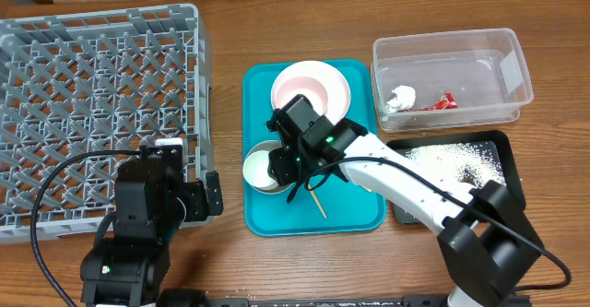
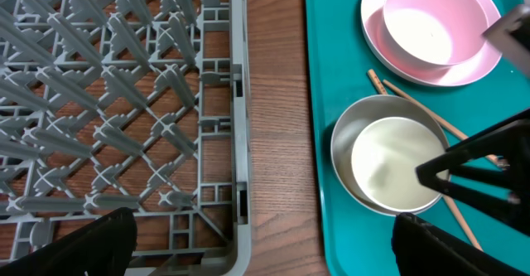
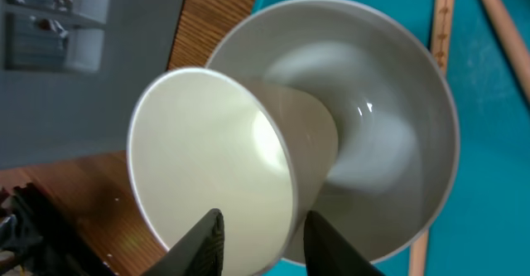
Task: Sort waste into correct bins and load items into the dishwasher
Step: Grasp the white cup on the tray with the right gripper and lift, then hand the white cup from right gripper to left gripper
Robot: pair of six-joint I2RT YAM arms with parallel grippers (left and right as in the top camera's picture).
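On the teal tray [image 1: 355, 210] a small white cup [image 3: 207, 143] leans tilted inside the grey bowl [image 3: 397, 102]. My right gripper [image 3: 263, 218] straddles the cup's rim, one finger inside and one outside, with the jaws still apart. From overhead the right gripper [image 1: 286, 164] hangs over the cup [image 1: 260, 169]. Behind it a pink bowl [image 1: 302, 86] sits on the white plate [image 1: 339, 93]. Chopsticks [image 2: 414, 102] lie beside the grey bowl [image 2: 344, 152]. My left gripper [image 2: 265, 255] stands wide open and empty at the near right corner of the dishwasher rack [image 1: 92, 95].
The clear tub [image 1: 512, 67] at the back right holds a white napkin [image 1: 401, 97] and a red-and-white wrapper [image 1: 441, 102]. The black tray [image 1: 502, 150] in front of it carries scattered rice [image 1: 452, 159]. Bare wood separates the rack [image 2: 99, 102] from the teal tray [image 2: 331, 243].
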